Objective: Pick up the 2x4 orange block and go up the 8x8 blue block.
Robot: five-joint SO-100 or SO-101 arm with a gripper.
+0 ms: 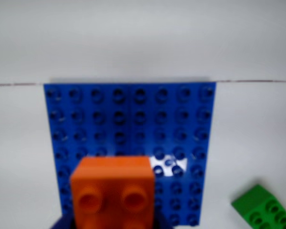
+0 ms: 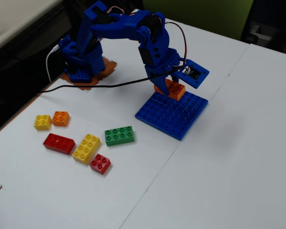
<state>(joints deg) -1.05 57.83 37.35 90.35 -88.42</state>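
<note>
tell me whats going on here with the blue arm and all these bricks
The blue robot arm has its gripper shut on an oblong orange brick and holds it over the near-arm edge of the big flat blue baseplate. The brick does not touch the studs yet. The other bricks lie loose on the white table to the left in the fixed view: a green brick, two yellow, two red and a small orange one.

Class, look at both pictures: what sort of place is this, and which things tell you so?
Probably a hobby or classroom robotics desk: a small blue arm on a white table, toy bricks like the green brick, and a blue baseplate.
</note>
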